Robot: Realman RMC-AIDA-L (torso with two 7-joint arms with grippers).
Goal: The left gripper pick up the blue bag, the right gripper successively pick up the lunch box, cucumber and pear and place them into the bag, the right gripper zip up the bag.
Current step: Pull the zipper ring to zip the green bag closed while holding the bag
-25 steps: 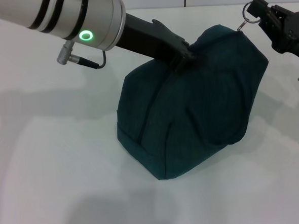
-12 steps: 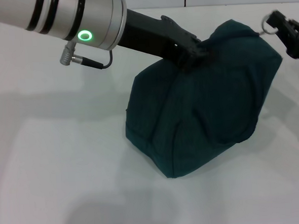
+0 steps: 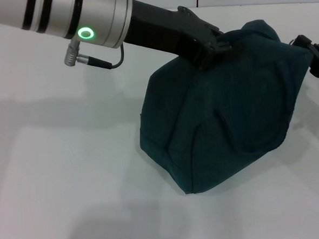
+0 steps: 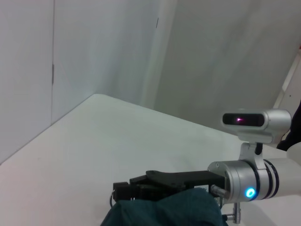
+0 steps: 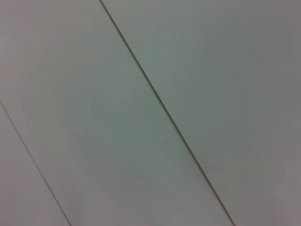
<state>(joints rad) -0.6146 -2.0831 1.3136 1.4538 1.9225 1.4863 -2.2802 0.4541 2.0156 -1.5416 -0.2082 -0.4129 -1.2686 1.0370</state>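
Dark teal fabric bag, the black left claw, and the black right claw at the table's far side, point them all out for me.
blue bag (image 3: 230,120), head view, front fabric panel.
left gripper (image 3: 212,46), head view, claw tip at the bag's top.
right gripper (image 3: 314,56), head view, claw beside the bag's upper corner.

text: none legible | labels: none | brands: none | numbers: none
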